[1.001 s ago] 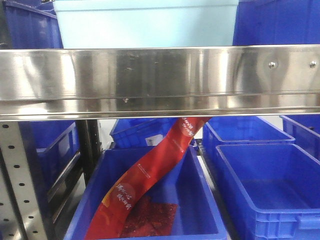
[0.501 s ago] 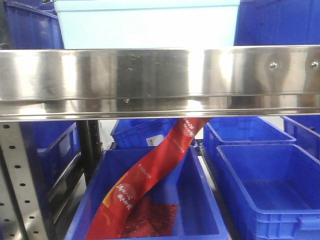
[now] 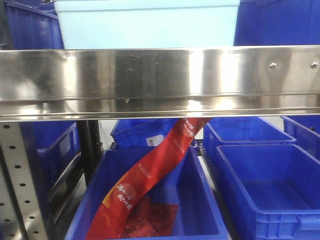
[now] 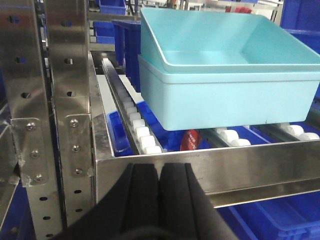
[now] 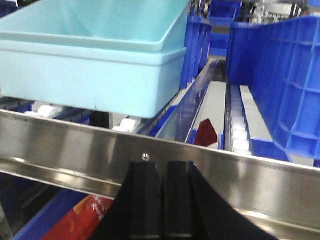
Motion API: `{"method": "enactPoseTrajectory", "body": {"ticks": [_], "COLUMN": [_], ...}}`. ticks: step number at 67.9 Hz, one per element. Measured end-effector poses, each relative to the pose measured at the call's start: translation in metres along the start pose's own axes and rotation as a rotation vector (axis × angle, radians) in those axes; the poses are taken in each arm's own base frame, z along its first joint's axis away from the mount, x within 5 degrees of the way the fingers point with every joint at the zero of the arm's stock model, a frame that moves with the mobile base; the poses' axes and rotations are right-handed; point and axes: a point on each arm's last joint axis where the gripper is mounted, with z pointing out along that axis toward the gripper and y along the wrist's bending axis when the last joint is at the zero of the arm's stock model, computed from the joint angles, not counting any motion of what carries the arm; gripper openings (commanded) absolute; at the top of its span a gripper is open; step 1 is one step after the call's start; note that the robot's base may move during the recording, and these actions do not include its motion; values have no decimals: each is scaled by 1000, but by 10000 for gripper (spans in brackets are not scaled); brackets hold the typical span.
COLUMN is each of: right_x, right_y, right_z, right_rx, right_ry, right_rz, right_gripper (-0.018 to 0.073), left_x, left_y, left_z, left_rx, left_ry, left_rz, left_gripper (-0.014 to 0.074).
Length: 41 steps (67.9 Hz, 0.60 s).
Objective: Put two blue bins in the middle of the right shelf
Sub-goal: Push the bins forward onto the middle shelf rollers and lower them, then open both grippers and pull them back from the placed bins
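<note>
Two pale sky-blue bins sit nested, one inside the other point(image 4: 225, 95), on the white rollers of a shelf behind a steel rail. The inner bin's rim point(image 4: 200, 47) stands above the outer rim. The stack also shows in the right wrist view point(image 5: 95, 75) and at the top of the front view point(image 3: 145, 25). My left gripper point(image 4: 159, 172) is shut and empty, in front of the rail, below and left of the bins. My right gripper point(image 5: 162, 170) is shut and empty, in front of the rail, below and right of the bins.
A steel shelf rail point(image 3: 160, 80) crosses in front of the bins. Dark blue crates point(image 5: 280, 85) flank them. Below, dark blue crates point(image 3: 270, 190) stand, one holding a red packet strip point(image 3: 150, 175). Perforated steel uprights point(image 4: 30, 100) stand at left.
</note>
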Motion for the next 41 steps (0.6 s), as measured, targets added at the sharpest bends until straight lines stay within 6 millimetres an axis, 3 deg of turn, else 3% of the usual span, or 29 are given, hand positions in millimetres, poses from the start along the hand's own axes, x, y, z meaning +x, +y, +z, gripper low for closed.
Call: {"method": "enactPoseTrajectory", "body": {"ticks": [41], "right_x": [-1], "right_y": [0], "right_z": [-1], "right_rx": [-1], "right_ry": [-13], "right_rz": [-2], "right_gripper": [-162], "left_x": [0], "left_y": [0], "left_z": [-2], "left_rx": [3], "left_ry": [-4], "left_rz": [-29], "left_gripper": [-111]}}
